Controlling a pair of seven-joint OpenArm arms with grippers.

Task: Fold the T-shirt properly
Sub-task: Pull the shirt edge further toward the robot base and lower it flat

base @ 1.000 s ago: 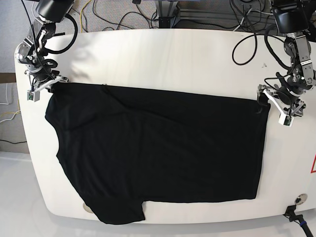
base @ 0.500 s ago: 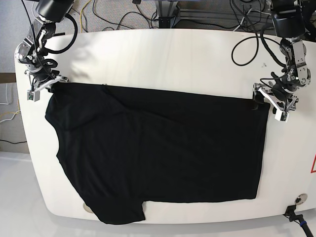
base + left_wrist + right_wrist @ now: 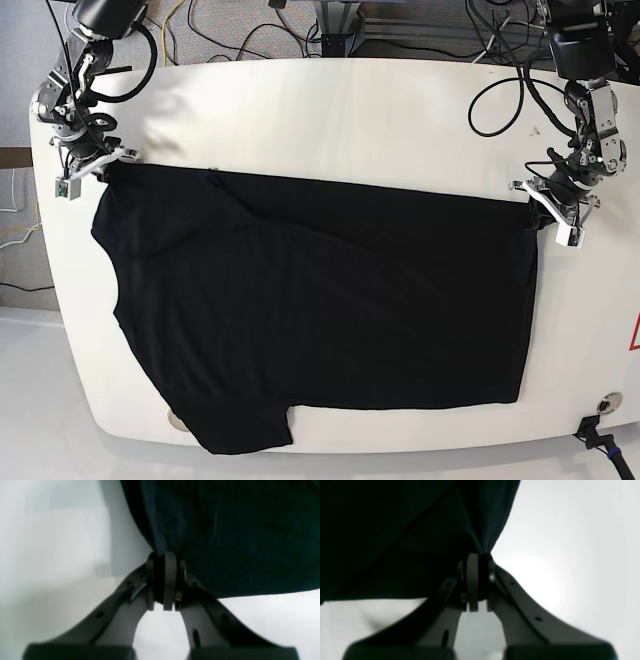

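The black T-shirt lies spread across the white table, its sleeve hanging over the front edge at lower left. My left gripper, on the right of the base view, is shut on the shirt's far right corner. The left wrist view shows its pads pinching the black cloth, lifted slightly. My right gripper, on the left, is shut on the shirt's far left corner. The right wrist view shows its pads clamped on the cloth.
Black cables lie over the table's back edge near both arm bases. A round metal fitting sits at the front right corner of the table. A red mark shows at the right edge.
Both grippers have moved towards the back of the table with the shirt corners. The far edge of the shirt has been drawn tighter and a little further back.
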